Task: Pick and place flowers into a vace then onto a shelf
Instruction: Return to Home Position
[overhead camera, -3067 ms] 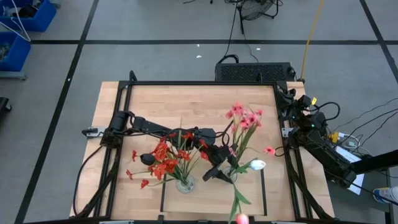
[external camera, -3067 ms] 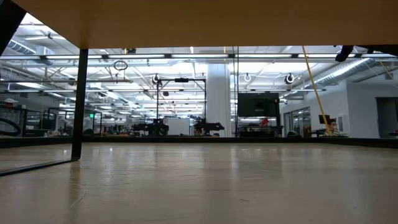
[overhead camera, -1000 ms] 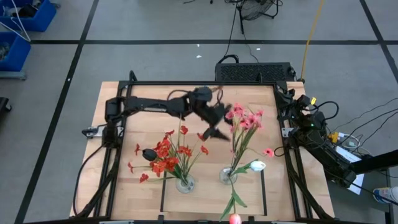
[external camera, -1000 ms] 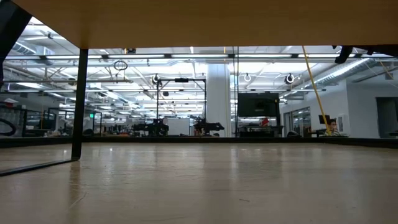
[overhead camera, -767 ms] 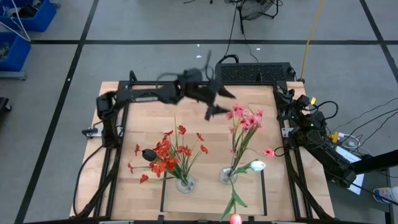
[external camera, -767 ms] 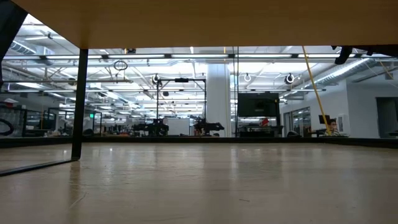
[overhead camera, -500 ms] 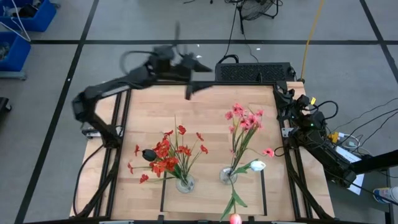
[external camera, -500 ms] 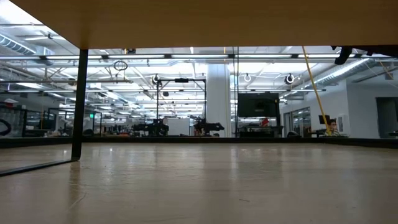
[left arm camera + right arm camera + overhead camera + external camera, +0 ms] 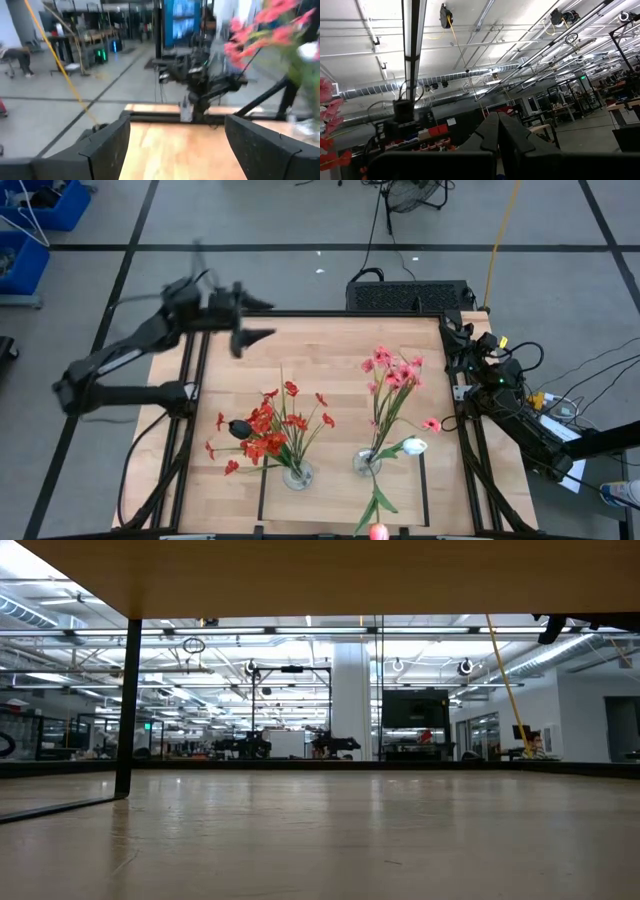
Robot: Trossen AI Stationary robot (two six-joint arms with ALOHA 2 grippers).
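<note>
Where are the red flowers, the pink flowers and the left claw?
red flowers [image 9: 268, 428]: high view, blossom cluster.
pink flowers [image 9: 392, 368]: high view, top blossoms.
left claw [image 9: 270, 319]: high view, between open fingertips.

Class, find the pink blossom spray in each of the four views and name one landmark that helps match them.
High view: pink blossom spray, right of the table's centre.
Low view: not in it.
Left wrist view: upper right corner.
Right wrist view: pink petals at the left edge.
Shared landmark: the slanting yellow cable, also in the low and left wrist views.
</note>
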